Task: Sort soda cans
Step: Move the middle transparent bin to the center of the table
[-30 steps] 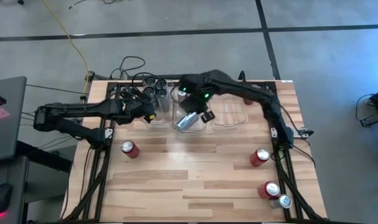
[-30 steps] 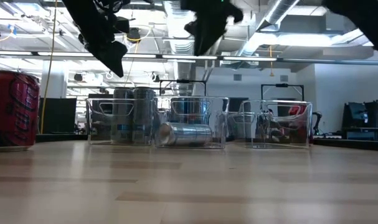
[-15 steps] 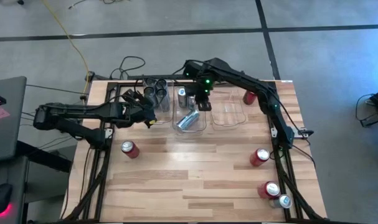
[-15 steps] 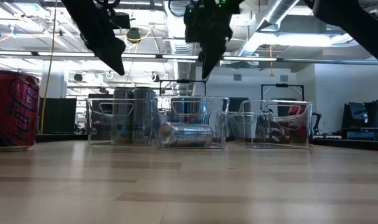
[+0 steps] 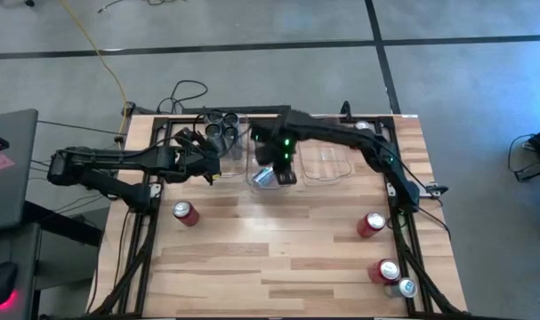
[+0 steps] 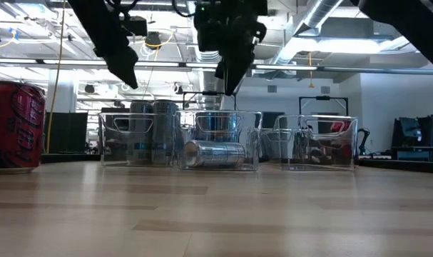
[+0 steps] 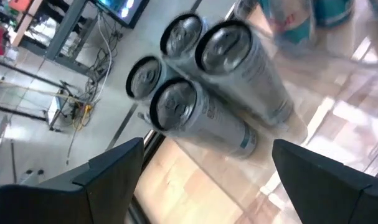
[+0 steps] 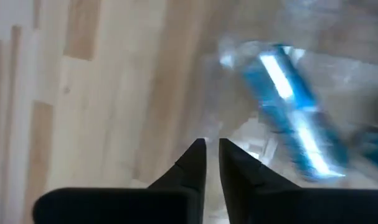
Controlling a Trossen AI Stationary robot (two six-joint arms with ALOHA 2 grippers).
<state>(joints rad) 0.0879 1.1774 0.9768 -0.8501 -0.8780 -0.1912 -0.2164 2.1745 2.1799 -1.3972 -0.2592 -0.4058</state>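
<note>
The right hand [image 5: 278, 169] hangs over the middle clear bin [image 5: 271, 182], above a silver-blue can [image 6: 213, 154] that lies on its side inside it. In the right wrist view the two dark fingertips [image 8: 195, 163] stand almost touching, only a thin slit between them, and nothing is caught there; the tipped can's blue stripe shows just beyond them. From the low view that hand [image 6: 229, 75] points down, clear of the bin's rim, with a second silver-blue can [image 6: 216, 123] standing upright behind the fallen one.

Over on the other side, the left hand [image 5: 209, 163] hovers beside the left bin [image 6: 110, 135], its fingers [image 7: 108, 169] spread wide and empty. Straight ahead of it sit four dark grey cans [image 7: 201, 102], packed together and touching, silver tops showing.

The right bin [image 5: 332, 164] stands next to the middle one, and something red shows through its wall in the low view, though I cannot tell what.

Out on the open counter [image 5: 278, 249], one red can [image 5: 185, 212] stands near the left edge. Two more red cans [image 5: 371, 224] and [image 5: 385, 270] stand along the right edge, well apart from the bins, with a silver-topped can [image 5: 406, 287] just beside the nearer one at the corner.
</note>
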